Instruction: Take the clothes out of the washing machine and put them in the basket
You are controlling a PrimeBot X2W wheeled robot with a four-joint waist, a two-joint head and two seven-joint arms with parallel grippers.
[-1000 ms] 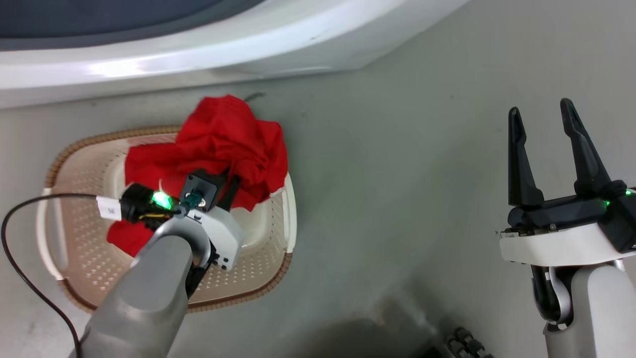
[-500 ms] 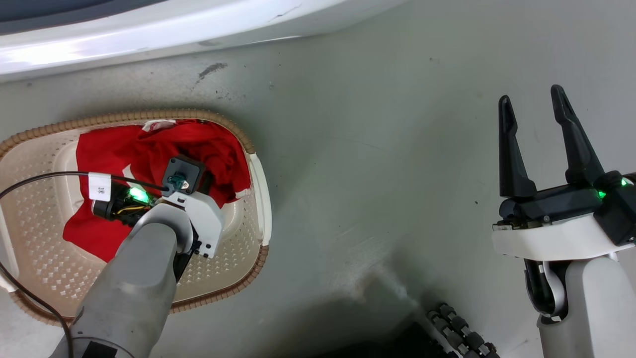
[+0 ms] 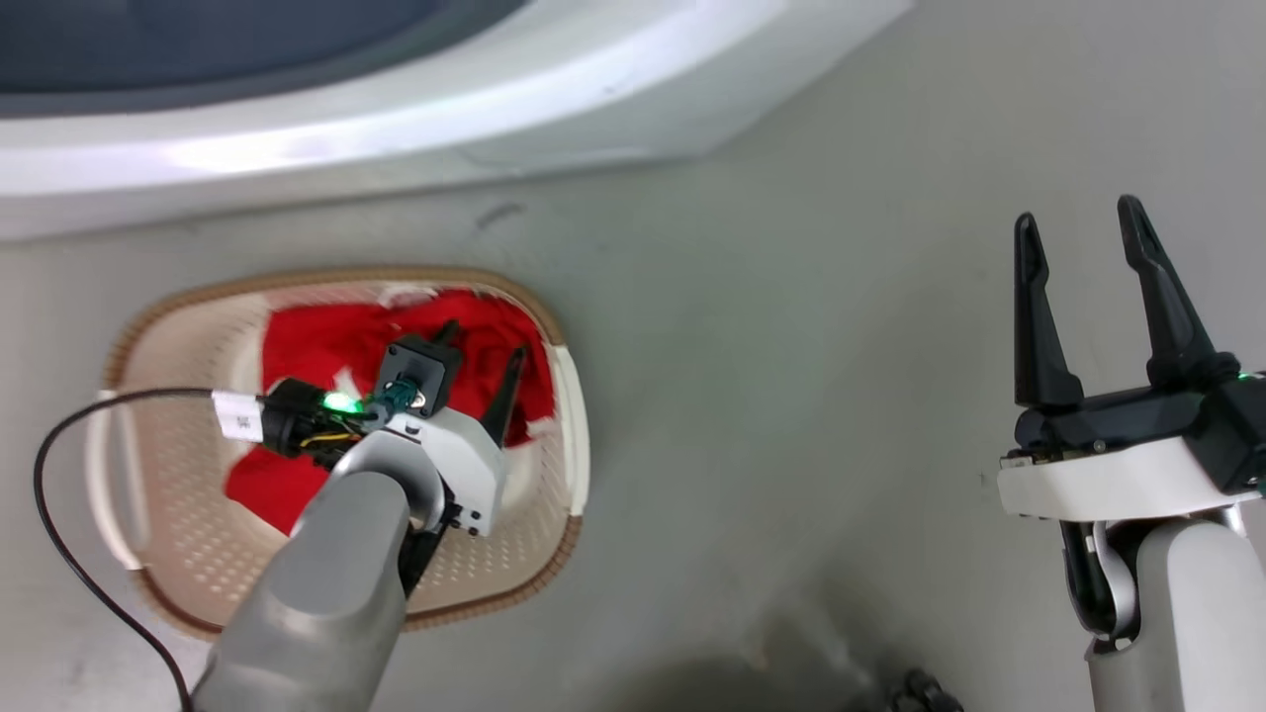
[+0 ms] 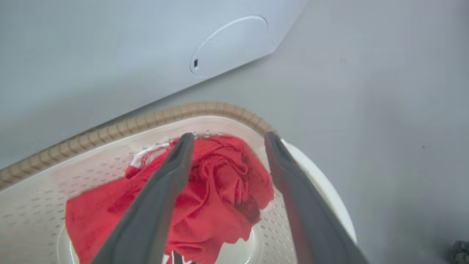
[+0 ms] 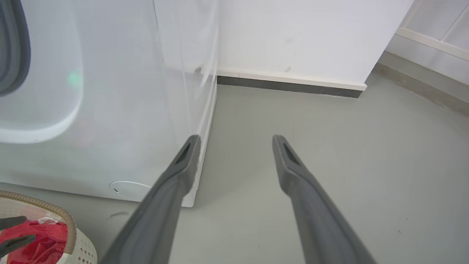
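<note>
Lowered since a second ago, the clothes (image 3: 312, 346) are now seen lying inside the basket (image 3: 326, 278) rather than bunched high above its rim. The left gripper (image 3: 483, 341) has been released, its two fingers spread apart over the red fabric with nothing held. At the far left of the head view a black cable (image 3: 129, 394) is looped across the basket's left side. Part of the basket's floor and the lower edge of the clothes are covered by the pale left forearm (image 3: 316, 593). Across the top of the frame the washing machine (image 3: 445, 129) is seen just behind the basket, and a round cover (image 4: 231, 44) is set in its lower panel. Bare grey floor (image 3: 791, 396) is spread through the middle. At the right the right gripper (image 3: 1078, 213) is held with its fingers parted and empty, well apart from the basket.
</note>
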